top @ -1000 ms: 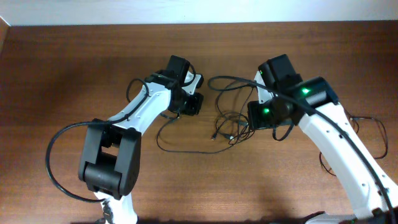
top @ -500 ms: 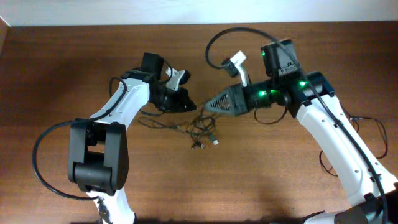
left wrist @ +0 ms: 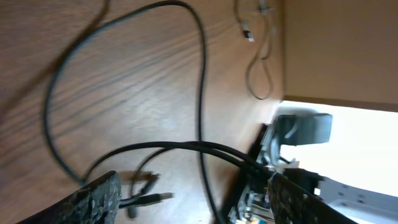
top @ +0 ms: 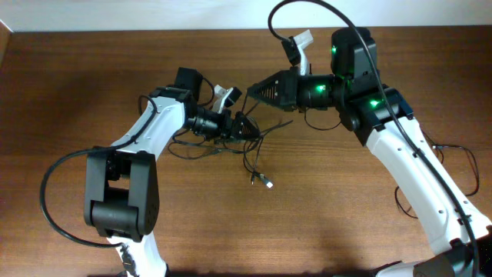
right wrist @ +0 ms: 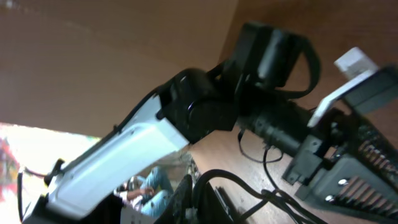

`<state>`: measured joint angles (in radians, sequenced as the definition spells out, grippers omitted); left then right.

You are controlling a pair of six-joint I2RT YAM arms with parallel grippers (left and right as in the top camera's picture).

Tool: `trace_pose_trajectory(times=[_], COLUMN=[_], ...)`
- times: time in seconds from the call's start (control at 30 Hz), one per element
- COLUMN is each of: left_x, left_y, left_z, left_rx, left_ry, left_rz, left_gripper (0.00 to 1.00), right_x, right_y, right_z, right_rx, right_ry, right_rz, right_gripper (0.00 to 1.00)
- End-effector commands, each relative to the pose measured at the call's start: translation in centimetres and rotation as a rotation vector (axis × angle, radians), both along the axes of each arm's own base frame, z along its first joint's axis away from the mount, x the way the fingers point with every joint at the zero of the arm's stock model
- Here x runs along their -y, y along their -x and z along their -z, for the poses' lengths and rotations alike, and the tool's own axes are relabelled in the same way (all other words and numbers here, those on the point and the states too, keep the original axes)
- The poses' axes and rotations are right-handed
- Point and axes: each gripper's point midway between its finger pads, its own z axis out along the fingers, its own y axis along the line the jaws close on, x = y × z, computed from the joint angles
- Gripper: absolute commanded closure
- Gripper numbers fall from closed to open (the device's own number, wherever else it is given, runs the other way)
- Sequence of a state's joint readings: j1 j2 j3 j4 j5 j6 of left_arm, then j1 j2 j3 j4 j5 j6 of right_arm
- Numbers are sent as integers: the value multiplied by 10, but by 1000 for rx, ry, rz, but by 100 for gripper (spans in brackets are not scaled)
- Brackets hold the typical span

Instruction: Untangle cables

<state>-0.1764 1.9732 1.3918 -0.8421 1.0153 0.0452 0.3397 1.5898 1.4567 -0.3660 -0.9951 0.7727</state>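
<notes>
The cables [top: 250, 151] are thin black wires hanging in a loose tangle between my two grippers, and one metal-tipped plug [top: 266, 183] trails onto the table. My left gripper [top: 244, 128] is open. In the left wrist view its fingers [left wrist: 93, 200] stand wide apart. Two cable strands [left wrist: 186, 147] cross the gap without being pinched, and a plug [left wrist: 158, 198] lies below them. My right gripper [top: 252, 91] is just behind and above it, shut on a cable. The right wrist view shows that cable [right wrist: 249, 186] looping out of the closed right gripper [right wrist: 202, 200].
More thin black wire loops [top: 460, 154] lie at the table's right edge. The table's far edge meets a white wall [top: 154, 15]. The left arm [right wrist: 143, 137] fills much of the right wrist view, close to the right gripper.
My left gripper has opened and let go of the cables. My right gripper has risen and moved back with its cable, pulling the tangle up and thinning it out.
</notes>
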Motion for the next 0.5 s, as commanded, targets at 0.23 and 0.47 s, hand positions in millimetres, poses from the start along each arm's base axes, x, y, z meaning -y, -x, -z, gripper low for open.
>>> trace_pose_trajectory(times=[0.23,0.47], left_x=[12,23], left_y=[3,10], left_z=[-16,-12], left_rx=[-350,-552], left_ry=[77,17], left_rz=[-155,-248], left_gripper=[21,19], right_x=[2,0], right_y=[-13,-9], right_z=[-7,-10], right_rx=[-20,-19], right_ry=[-4,-16], right_rz=[78,53], right_gripper=[96,96])
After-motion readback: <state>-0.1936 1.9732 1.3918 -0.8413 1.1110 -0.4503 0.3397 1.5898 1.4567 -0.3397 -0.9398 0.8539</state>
